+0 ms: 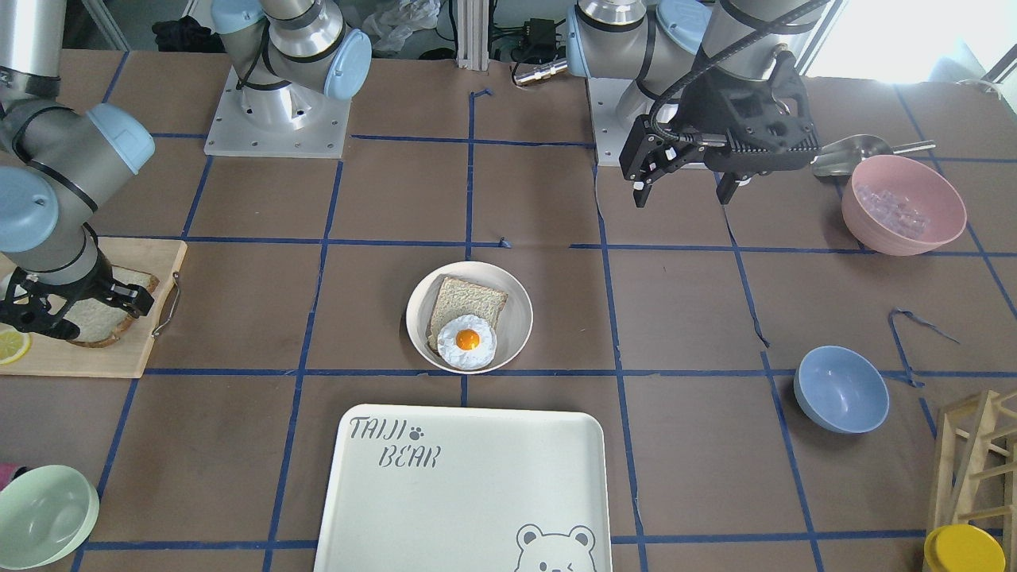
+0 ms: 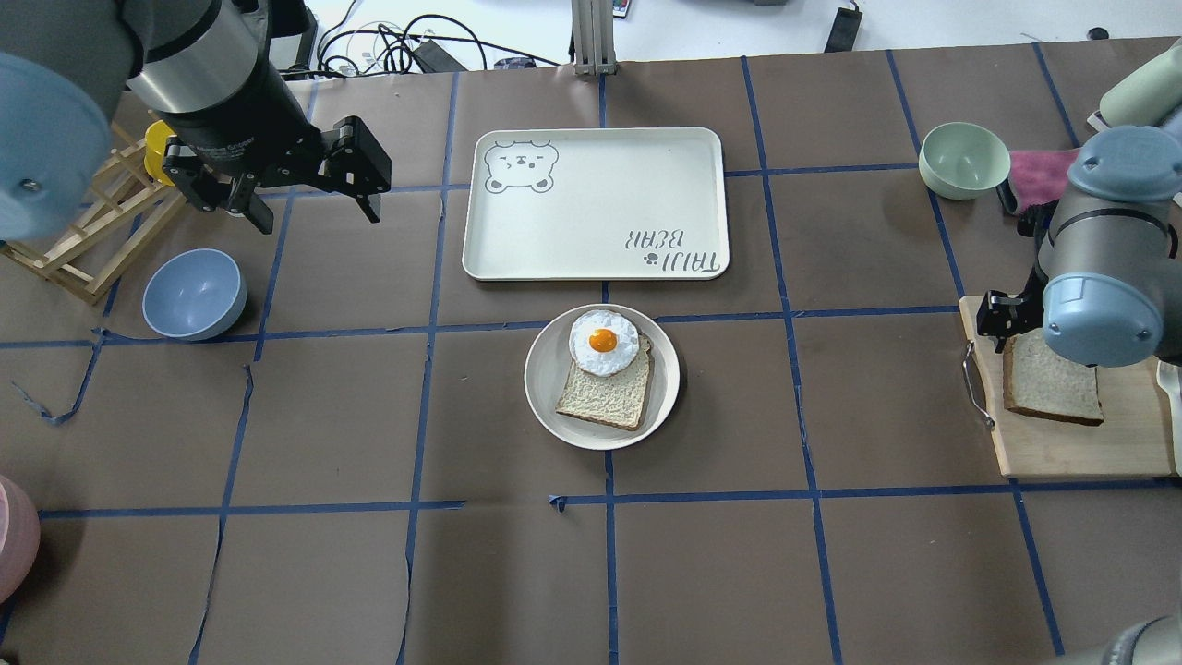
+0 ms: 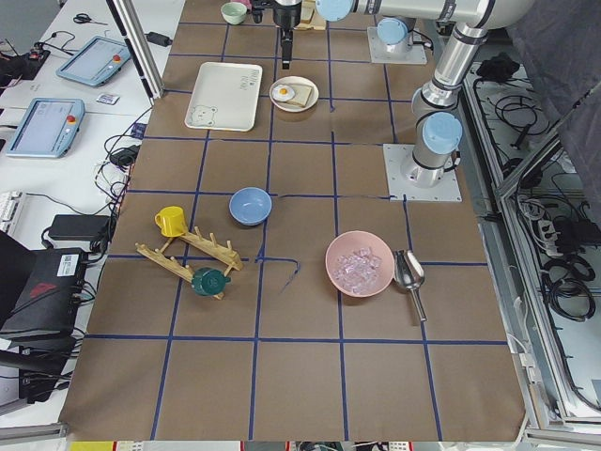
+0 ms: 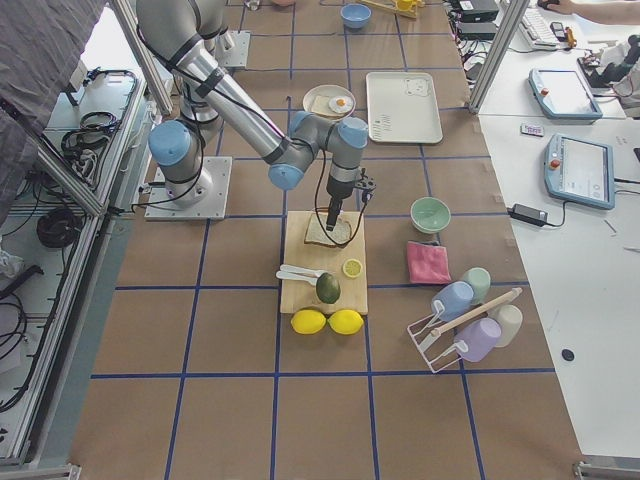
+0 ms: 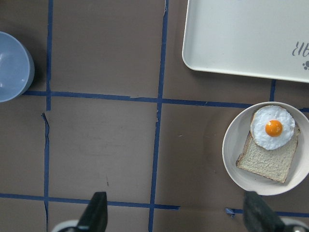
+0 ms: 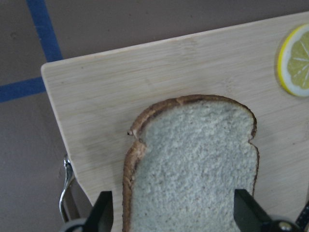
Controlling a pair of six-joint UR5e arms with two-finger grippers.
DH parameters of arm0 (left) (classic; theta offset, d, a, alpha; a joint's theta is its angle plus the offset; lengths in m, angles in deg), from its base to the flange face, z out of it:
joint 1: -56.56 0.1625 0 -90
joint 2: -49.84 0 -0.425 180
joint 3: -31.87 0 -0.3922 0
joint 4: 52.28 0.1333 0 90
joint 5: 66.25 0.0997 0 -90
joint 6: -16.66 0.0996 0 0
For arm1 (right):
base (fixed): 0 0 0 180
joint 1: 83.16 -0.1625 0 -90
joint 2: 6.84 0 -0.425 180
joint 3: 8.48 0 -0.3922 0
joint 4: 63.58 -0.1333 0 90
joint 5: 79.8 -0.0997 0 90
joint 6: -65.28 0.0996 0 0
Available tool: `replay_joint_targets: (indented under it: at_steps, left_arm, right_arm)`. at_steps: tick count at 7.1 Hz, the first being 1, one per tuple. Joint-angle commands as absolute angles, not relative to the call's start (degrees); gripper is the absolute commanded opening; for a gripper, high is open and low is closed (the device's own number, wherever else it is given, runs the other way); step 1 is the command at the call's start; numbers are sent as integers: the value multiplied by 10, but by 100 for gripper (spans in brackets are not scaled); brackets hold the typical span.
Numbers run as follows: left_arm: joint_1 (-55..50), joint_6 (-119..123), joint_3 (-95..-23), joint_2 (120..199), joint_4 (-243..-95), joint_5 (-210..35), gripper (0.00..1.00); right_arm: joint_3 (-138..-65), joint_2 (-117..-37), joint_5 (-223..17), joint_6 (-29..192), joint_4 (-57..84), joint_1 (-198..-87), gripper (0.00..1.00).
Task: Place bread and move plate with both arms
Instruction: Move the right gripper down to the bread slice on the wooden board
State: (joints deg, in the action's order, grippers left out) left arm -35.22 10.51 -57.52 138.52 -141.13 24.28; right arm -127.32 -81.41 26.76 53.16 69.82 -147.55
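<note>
Bread (image 2: 1053,380): flat on the cutting board (image 2: 1043,453), at the table's right edge.
Right gripper (image 6: 174,215): I see its jaws spread wide, one finger at each side of the slice, nothing clamped.
Plate (image 2: 545,388): mid-table, carrying the egg-topped slice (image 2: 605,399); tray (image 2: 600,240) just beyond, toward the far edge.
Left gripper (image 2: 316,214): I read its jaws as wide apart and empty, toward the far left corner, near the blue bowl (image 2: 194,294).
</note>
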Motion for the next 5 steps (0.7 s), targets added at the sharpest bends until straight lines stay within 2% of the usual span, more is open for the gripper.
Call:
replay_joint_targets:
  at_steps: [1,2,4,5]
  left_arm:
    - [-352,105,-575,1385,-1411,243,100]
    - [-352,105,-575,1385,-1411,244,100]
    - [-352,105,-575,1385,-1411,244,100]
    - [-352,105,-575,1385,-1411,244,100]
  right_arm:
    - [-1279,-811,267,530,699,-1474,89]
    - [-1284,-810,267,530,699,-1474,88]
    - [-1289,-811,272,530,702,-1471,72]
    - [-1289,-810,271,530,703,-1466,71]
